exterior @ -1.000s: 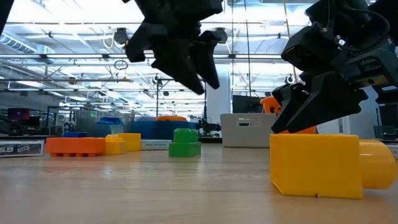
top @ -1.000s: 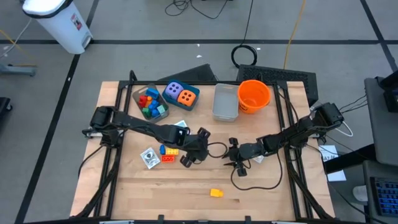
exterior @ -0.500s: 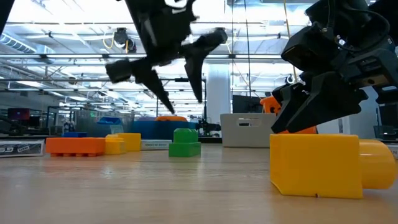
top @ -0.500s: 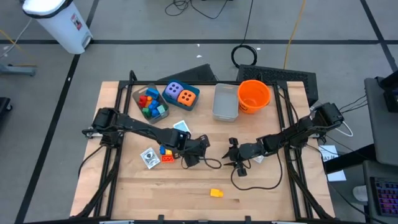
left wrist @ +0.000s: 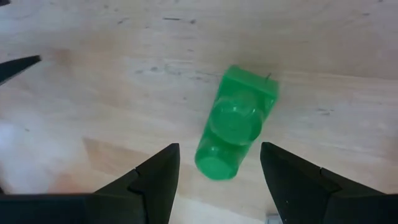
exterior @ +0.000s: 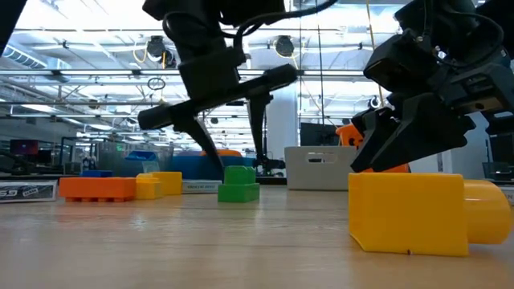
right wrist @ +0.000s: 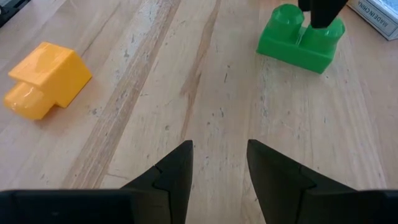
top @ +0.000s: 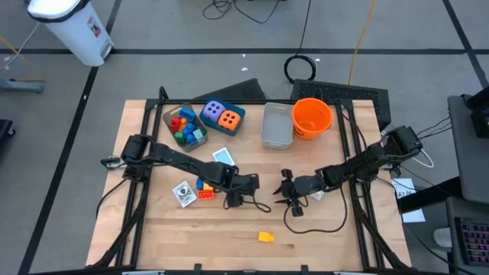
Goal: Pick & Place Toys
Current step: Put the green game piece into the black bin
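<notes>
A green two-stud brick (left wrist: 236,121) lies flat on the wooden table, studs up, near the table's middle. My left gripper (left wrist: 219,149) hovers open just above it, pointing steeply down. In the low view its two fingers (exterior: 257,148) stand over either side of the brick (exterior: 238,185) and touch nothing. My right gripper (right wrist: 219,149) waits open and empty a little to the right (top: 284,189), low over the table. A yellow brick (top: 265,237) lies on its side near the front edge. Orange, blue and yellow bricks (top: 205,188) lie left of my left gripper.
Two cards (top: 183,192) (top: 221,156) lie on the left half. At the back stand a clear tub of bricks (top: 183,127), a purple die (top: 215,111) and an orange die (top: 230,119), a grey bin (top: 276,127) and an orange bucket (top: 311,116). A cable loops below the right gripper.
My left gripper has come down toward the green brick, shifting a little toward the table's near edge, and has rolled about its own pointing line so that its fingers now stand on either side of the brick. Its gap looks unchanged. The brick has not moved.
</notes>
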